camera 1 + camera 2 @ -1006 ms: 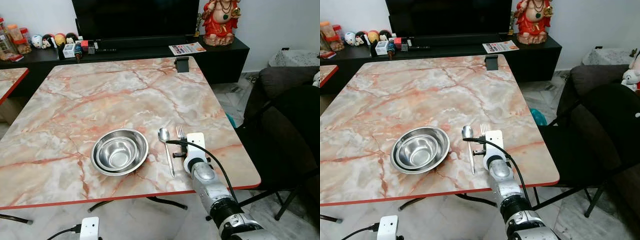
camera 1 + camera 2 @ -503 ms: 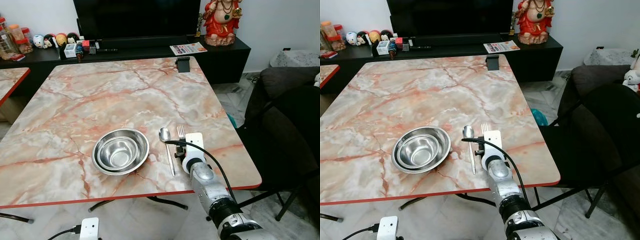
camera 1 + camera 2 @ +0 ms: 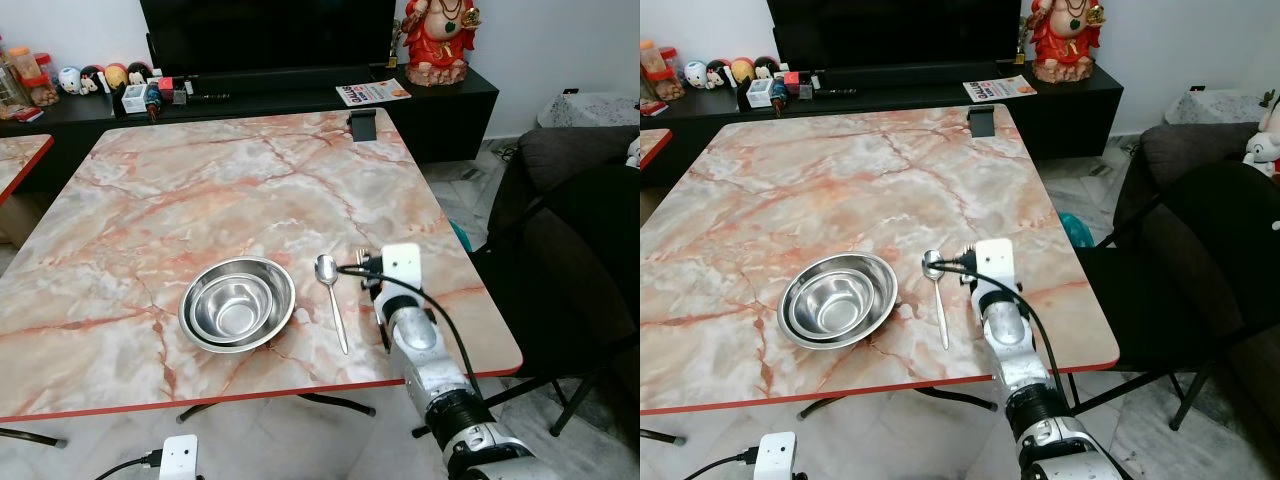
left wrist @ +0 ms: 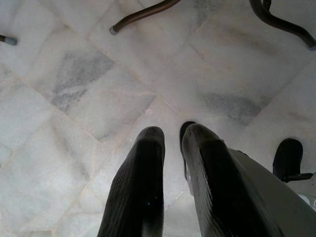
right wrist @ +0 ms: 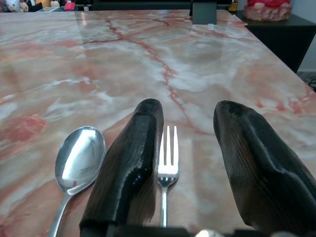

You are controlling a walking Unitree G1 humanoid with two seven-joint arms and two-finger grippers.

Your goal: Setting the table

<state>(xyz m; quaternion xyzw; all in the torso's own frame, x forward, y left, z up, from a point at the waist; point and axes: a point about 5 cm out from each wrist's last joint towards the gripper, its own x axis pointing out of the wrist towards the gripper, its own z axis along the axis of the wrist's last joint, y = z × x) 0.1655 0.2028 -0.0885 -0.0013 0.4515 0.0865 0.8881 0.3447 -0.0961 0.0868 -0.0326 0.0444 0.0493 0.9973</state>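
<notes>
A: So, head views: we've got two nested steel bowls (image 3: 238, 303) on the marble table (image 3: 200, 190), spoon (image 3: 330, 285) just right of them. Right gripper (image 5: 190, 163) sits low over the table beside the spoon; its white wrist block covers the fork.

B: Right wrist view?

A: Fingers spread, nothing pinched, fork (image 5: 167, 173) lying flat between them, touching neither. We read cutlery as placed; next move is probably lifting clear without nudging it. Fork handle is cut off.

B: Left?

A: Left gripper (image 4: 170, 140) hangs idle over the floor tiles, fingers nearly together, empty.
</notes>
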